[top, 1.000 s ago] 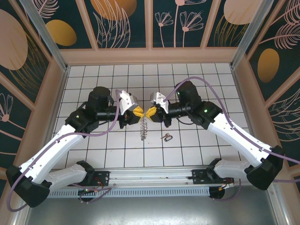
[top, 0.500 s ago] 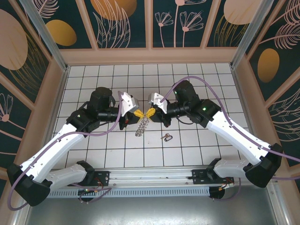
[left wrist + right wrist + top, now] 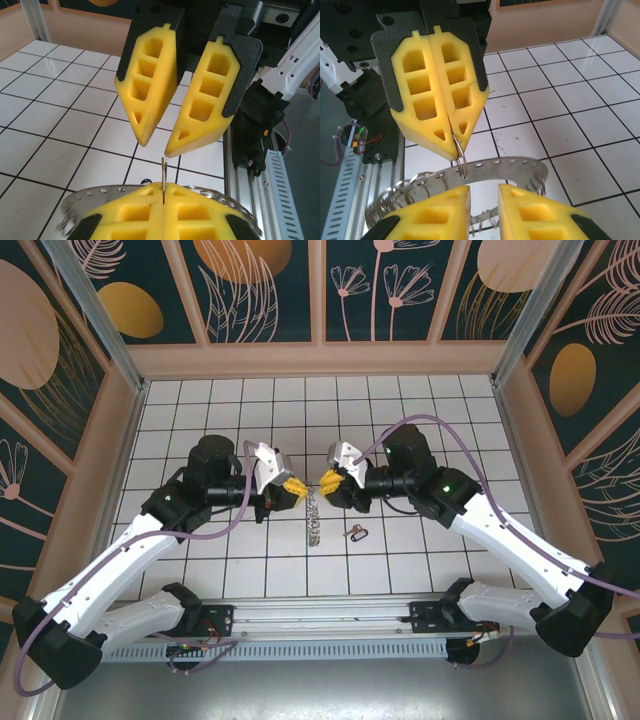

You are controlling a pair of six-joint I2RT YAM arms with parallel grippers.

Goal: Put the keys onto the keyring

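Pinching the thin keyring [image 3: 461, 159], the left fingers [image 3: 420, 85] are pressed tight together, just left of the middle in the top view. A metal strip with holes [image 3: 505, 167] and some wire coils [image 3: 415, 190] sit right under the ring, above the white tiled desk [image 3: 200, 410]. To the right, the right fingers [image 3: 150, 85] are a little apart with a narrow gap. They hold nothing, and their tips are near the ring. A small key [image 3: 355, 533] lies on the desk, lower right of them.
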